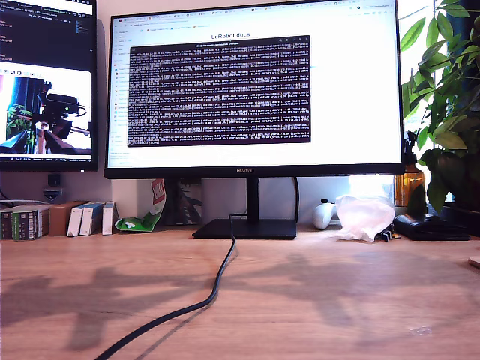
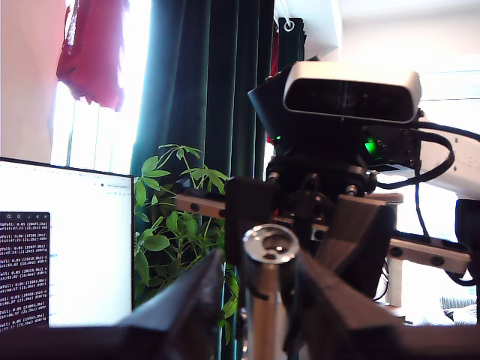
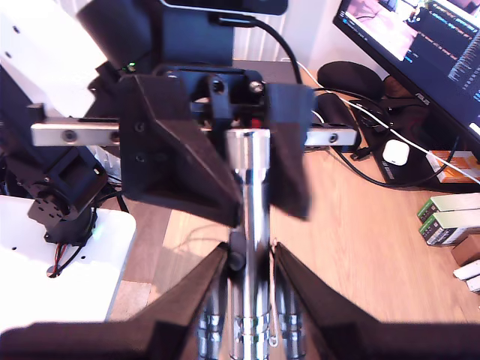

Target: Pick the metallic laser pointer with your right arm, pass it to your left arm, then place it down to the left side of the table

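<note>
Wood-grain table [image 1: 315, 300] below the monitor [image 1: 255, 86] lies bare of the pointer [image 3: 250, 225], held aloft between both hands. First hand [image 2: 251, 300] and second hand [image 3: 251, 259] each clamp an end. Stiff, light, slick metal; grip mid-barrel, squarely, clear of the button.

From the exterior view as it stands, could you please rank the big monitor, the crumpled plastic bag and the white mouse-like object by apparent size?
Largest to smallest, as they look in the exterior view:
1. the big monitor
2. the crumpled plastic bag
3. the white mouse-like object
All three stand at about the same depth, so the order is safe.
</note>
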`<action>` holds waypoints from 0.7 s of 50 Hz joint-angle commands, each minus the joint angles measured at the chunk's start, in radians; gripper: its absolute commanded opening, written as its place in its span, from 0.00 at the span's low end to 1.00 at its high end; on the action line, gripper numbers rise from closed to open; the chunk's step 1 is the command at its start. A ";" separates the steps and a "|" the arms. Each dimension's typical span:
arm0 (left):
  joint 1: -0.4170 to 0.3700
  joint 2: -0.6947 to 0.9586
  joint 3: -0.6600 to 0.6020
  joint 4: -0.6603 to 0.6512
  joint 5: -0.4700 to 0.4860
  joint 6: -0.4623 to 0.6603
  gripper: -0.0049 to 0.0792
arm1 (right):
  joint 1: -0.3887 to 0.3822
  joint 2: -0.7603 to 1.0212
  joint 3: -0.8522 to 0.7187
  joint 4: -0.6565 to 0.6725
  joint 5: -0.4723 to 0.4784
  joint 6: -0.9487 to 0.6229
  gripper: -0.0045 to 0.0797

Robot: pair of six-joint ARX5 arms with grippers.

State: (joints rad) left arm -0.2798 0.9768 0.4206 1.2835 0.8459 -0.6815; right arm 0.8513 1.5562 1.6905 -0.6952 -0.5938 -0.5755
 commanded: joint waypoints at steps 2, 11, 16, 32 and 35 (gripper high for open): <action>-0.001 0.000 0.008 -0.005 -0.002 0.002 0.12 | 0.009 0.008 0.013 0.013 -0.010 0.004 0.04; -0.001 -0.001 0.008 -0.004 0.001 0.027 0.03 | 0.009 0.008 0.013 0.018 -0.010 0.005 0.06; -0.001 -0.001 0.009 -0.003 0.018 0.045 0.03 | 0.009 0.008 0.013 0.010 -0.010 0.026 0.15; 0.006 -0.001 0.013 -0.034 0.072 0.116 0.03 | -0.005 0.008 0.013 -0.062 0.010 0.030 0.38; 0.011 -0.001 0.014 -0.045 0.082 0.127 0.03 | -0.019 0.008 0.013 -0.085 0.028 0.029 0.38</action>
State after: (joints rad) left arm -0.2768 0.9768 0.4232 1.2373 0.9195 -0.5697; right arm 0.8440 1.5562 1.6905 -0.7715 -0.5808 -0.5499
